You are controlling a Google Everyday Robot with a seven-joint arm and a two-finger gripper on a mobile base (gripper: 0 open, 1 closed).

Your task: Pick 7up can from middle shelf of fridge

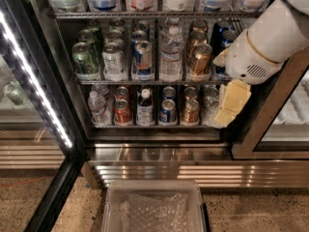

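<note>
Nearest to us, at the bottom edge, a clear rectangular plastic bin (pixel 153 190) stands on the speckled brown stone floor (pixel 260 214), and something crumpled and transparent lies inside it. Just behind the bin runs the ribbed stainless-steel base panel (pixel 159 170) of the tall black-framed fridge (pixel 62 76). On the left the glass door (pixel 19 124) stands open, and a bright white light strip (pixel 36 81) runs diagonally beside it.

A little further in, at the right side, the white rounded robot arm (pixel 270 37) comes down from the upper corner. Its pale yellow gripper (pixel 231 104) hangs in front of the right end of the lowest wire rack (pixel 154 125), which carries small bottles and cans. The gripper is open.

Further in, the middle shelf (pixel 149 81), a thin wire rack with a silver front rail, holds six rows of drinks. The pale silvery-white 7up can (pixel 113 59) stands upright at the front of the second row from the left, between a dark green can (pixel 83 58) and a blue-and-silver can (pixel 143 57), well apart from the gripper. Its print is faint and greenish-grey, and its top is shiny silver. To the right follow a clear water bottle (pixel 171 57), a gold-brown can (pixel 199 59) and dark blue cans (pixel 222 35). Highest, the top wire rack (pixel 159 14) carries mostly cans.
</note>
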